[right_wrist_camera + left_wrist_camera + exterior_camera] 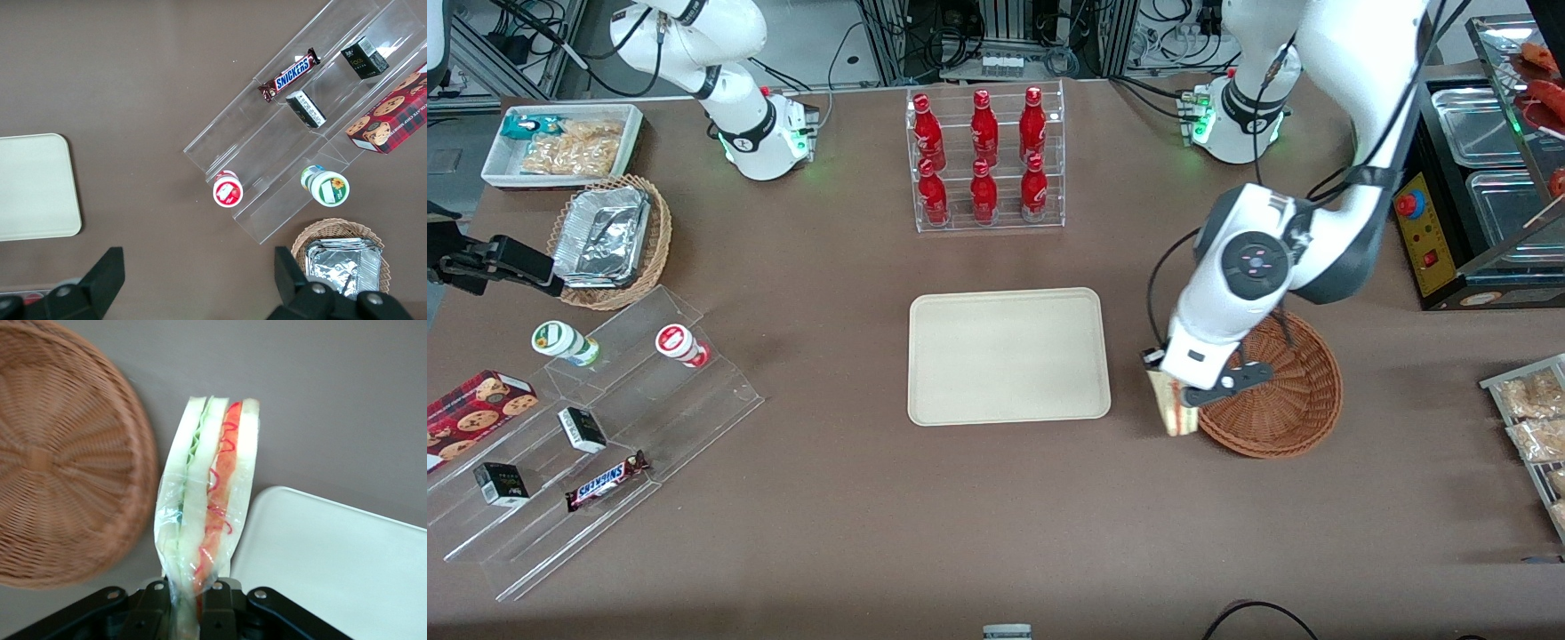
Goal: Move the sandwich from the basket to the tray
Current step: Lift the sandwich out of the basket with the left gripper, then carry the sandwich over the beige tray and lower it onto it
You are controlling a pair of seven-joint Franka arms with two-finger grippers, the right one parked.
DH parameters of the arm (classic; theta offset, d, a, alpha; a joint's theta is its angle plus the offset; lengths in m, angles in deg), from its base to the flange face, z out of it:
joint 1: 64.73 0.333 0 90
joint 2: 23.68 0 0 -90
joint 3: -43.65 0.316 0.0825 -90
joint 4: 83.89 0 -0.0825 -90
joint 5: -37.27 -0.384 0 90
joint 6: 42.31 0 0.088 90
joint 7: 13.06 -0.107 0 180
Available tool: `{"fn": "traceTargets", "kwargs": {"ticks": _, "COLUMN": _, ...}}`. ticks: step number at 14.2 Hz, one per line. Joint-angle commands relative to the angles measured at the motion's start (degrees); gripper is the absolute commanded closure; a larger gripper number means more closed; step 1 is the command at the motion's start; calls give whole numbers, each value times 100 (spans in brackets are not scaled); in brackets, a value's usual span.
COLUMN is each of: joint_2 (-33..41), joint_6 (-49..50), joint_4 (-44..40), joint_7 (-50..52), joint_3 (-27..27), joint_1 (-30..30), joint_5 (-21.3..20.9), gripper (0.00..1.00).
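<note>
Gripping the wrapped triangular white-bread sandwich [208,497] beside the round reddish-brown wicker basket [1282,391], the tool [183,603] should be carried level over the flat cream plastic tray [1008,355] before release.

A robotics lab: cable racks [1005,36] edge a table [827,498] of mock shop goods.

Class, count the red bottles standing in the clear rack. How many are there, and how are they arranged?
6. The red bottles stand in the clear rack, farther from the front camera than the tray: three on the upper step, three on the lower. None seem hidden.
</note>
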Motion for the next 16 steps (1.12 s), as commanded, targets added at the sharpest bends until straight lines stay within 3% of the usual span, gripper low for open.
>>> {"fn": "traceTargets", "kwargs": {"ticks": 1, "joint_2": -401, "joint_6": 117, "joint_4": -580, "joint_7": 416, "joint_3": -199, "joint_1": -208, "joint_5": -257, "gripper": 87}}
{"fn": "traceTargets", "kwargs": {"ticks": 3, "joint_2": -638, "joint_6": 47, "joint_4": -687, "joint_7": 416, "joint_3": -569, "joint_1": -234, "joint_5": -644, "gripper": 87}}
{"fn": "traceTargets", "kwargs": {"ticks": 8, "joint_2": -1183, "joint_6": -103, "joint_4": -1213, "joint_7": 399, "joint_3": -1027, "joint_1": -453, "joint_5": -725, "gripper": 84}}
{"fn": "traceTargets", "kwargs": {"ticks": 10, "joint_2": -1359, "joint_6": -111, "joint_4": -1311, "joint_7": 434, "joint_3": -1220, "joint_1": -506, "joint_5": -952, "gripper": 84}}
{"fn": "traceTargets", "kwargs": {"ticks": 16, "joint_2": -1957, "joint_6": -129, "joint_4": -1820, "joint_7": 855, "joint_3": -1159, "joint_1": -1016, "joint_5": -1120, "gripper": 84}}
